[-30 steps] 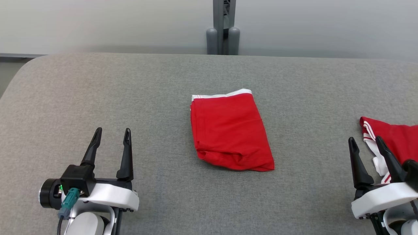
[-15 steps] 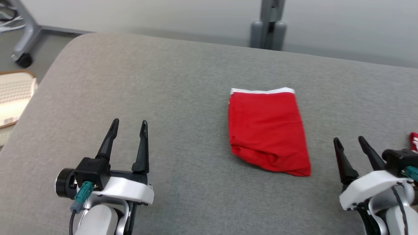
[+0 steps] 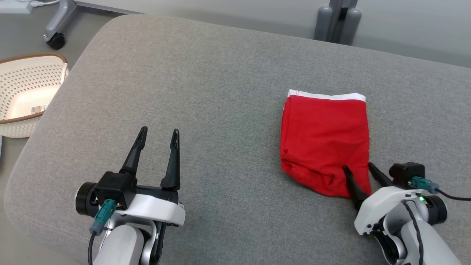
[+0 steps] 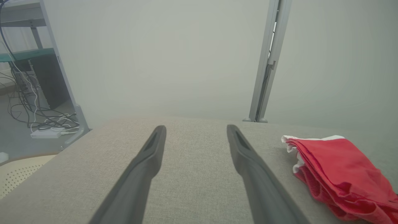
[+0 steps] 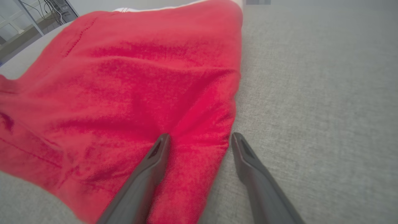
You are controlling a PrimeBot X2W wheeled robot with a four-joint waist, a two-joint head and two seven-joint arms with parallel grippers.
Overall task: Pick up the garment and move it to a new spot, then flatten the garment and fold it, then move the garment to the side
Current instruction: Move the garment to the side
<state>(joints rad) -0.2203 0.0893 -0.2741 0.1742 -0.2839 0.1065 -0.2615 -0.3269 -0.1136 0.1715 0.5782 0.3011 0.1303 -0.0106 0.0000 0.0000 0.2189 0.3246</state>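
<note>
**Op:** What changed over that last second?

**Eng:** Your head camera swung left, so the whole frame shifted. That wasn't the cloth moving. The folded red garment with the white waistband kept the same fold on the grey fabric-covered table. It sat right of centre in your head view, where a second earlier it was in the middle. The cream perforated plastic basket came into frame beside the table's left end.

**Op:** Grippers?

**Eng:** The left gripper kept its pose over bare table, well apart from the garment. Its fingers were spread with nothing between them. Your left wrist view had the garment off to its right side.

**Op:** And the right?

**Eng:** That was the real change. The right gripper had been well off to the garment's right, and it ended up at the garment's near right corner. Its fingers stood released and wide, gripping nothing. In your right wrist view one finger lay over the red fabric and the other over grey table just beside the garment's edge, so the pair straddled that edge. I couldn't tell whether either tip touched the cloth.

**Op:** Garment lifted at all?

**Eng:** No. It lay flat on the table, waistband at the far end.
</note>
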